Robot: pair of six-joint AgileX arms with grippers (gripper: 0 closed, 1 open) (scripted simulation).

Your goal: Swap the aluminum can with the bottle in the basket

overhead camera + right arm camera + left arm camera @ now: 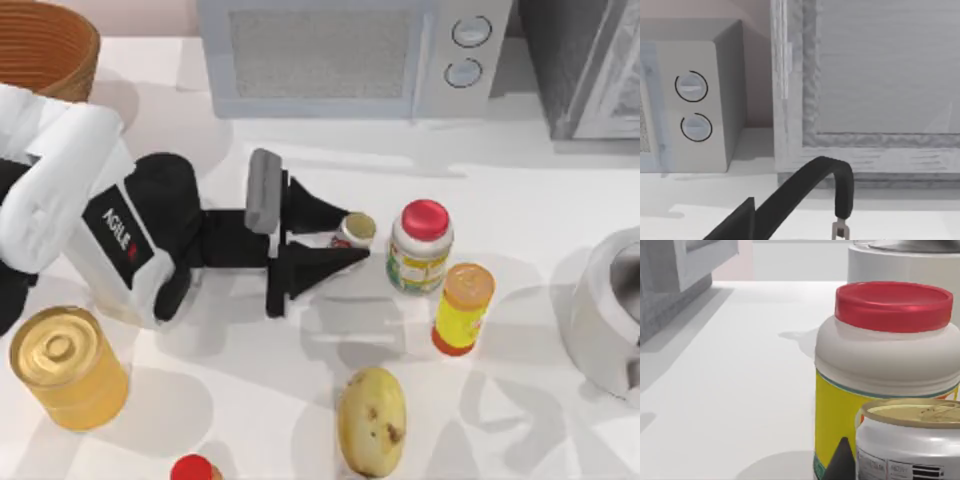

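Presently the left gripper (352,243) stands spread around the aluminum can (354,231) on the desk (540,190), beside the red-capped bottle (421,247); judged light, rigid, slippery: grip mid-body

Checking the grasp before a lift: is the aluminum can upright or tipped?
Tipped. The aluminum can shows its round top from above, between the fingers of the left gripper; the left wrist view shows its top tilted.
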